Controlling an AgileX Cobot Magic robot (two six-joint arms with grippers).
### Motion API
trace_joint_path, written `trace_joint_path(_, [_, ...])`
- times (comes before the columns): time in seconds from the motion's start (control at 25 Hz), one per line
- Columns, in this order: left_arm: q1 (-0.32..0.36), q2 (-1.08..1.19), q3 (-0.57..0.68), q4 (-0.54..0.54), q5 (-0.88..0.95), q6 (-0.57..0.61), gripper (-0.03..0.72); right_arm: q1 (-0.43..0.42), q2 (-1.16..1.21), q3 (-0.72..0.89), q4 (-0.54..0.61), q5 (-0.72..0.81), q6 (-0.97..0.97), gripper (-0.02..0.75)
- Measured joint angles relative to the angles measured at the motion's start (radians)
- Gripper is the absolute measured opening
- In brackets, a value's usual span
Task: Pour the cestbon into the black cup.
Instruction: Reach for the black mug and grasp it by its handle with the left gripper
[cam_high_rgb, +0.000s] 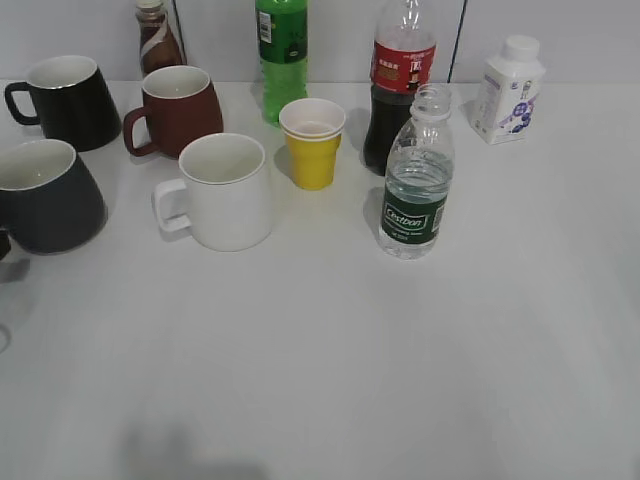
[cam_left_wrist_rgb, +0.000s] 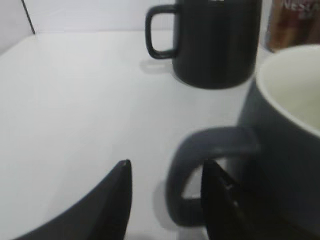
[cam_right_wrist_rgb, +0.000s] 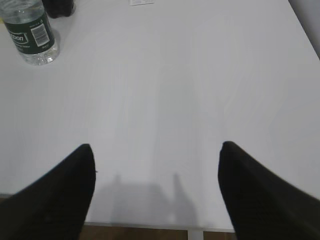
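1. The left gripper (cam_left_wrist_rgb: 167, 200) sits low at the table's left edge, right at the handle of the black cup (cam_high_rgb: 42, 197); the right gripper (cam_right_wrist_rgb: 156, 187) hovers over bare tabletop, well apart from the cestbon (cam_high_rgb: 417, 180)
2. The white table (cam_high_rgb: 330, 360) meets a pale grey wall
3. Left jaws are parted with one finger by the handle loop, grasping nothing; right jaws are spread wide, empty

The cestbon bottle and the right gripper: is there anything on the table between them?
No. In the right wrist view only bare white table lies between the open right gripper and the cestbon bottle. The bottle stands far off, at the upper left.
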Motion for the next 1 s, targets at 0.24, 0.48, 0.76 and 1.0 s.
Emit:
trace_joint_path(0.24, [0.055,0.001,-0.036,0.106,0.038,0.0,0.32,0.0,0.0,0.0,0.0,0.0,0.0,0.575])
trace_joint_path(0.48, [0.061,0.014,-0.072,0.164,0.046,0.001,0.274,0.0,0.0,0.0,0.0,0.0,0.0,0.575])
trace_joint_path(0.76, [0.063,0.039,-0.1,0.173,0.063,0.008,0.048,0.0,0.0,0.0,0.003,0.0,0.0,0.575])
trace_joint_path(1.0, [0.063,0.019,-0.101,0.186,0.071,0.016,0.038,0.0,0.004,0.0,0.067,0.0,-0.049,0.575])
